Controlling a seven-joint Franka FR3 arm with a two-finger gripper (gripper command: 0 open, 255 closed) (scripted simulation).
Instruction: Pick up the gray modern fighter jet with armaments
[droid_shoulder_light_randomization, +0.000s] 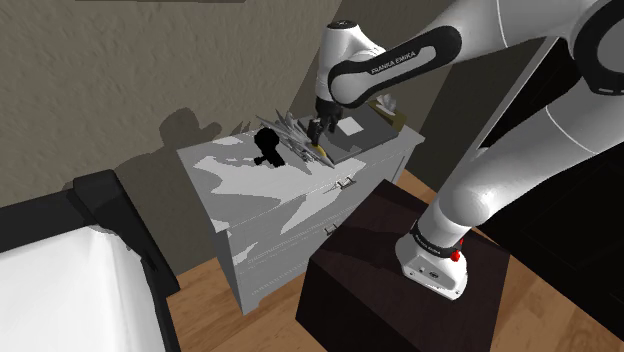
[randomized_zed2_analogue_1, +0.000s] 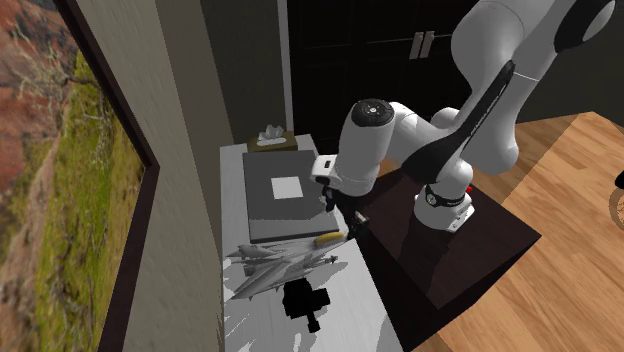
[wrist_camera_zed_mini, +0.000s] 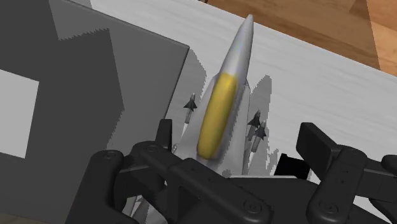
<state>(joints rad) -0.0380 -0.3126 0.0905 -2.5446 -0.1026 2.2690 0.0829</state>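
The grey fighter jet (wrist_camera_zed_mini: 236, 60) has a yellow canopy and small dark missiles under its wings. It lies on the white dresser top (droid_shoulder_light_randomization: 240, 185), between a grey book and a black object. My black gripper (wrist_camera_zed_mini: 240, 139) hangs just above the jet's canopy end, open, with one finger on each side of the fuselage; neither finger (wrist_camera_zed_mini: 316, 145) touches it. In the shoulder view the gripper (droid_shoulder_light_randomization: 320, 130) is over the jet (droid_shoulder_light_randomization: 293, 138). The second exterior view has the gripper (randomized_zed2_analogue_1: 343, 220) above the jet's (randomized_zed2_analogue_1: 272, 266) yellow front.
A flat grey book (randomized_zed2_analogue_1: 279, 195) with a white square lies right beside the jet. A black object (randomized_zed2_analogue_1: 305, 300) stands on its other side. A tissue box (randomized_zed2_analogue_1: 270, 138) sits at the dresser's end. The dark stand (droid_shoulder_light_randomization: 400, 275) adjoins the dresser (droid_shoulder_light_randomization: 285, 250).
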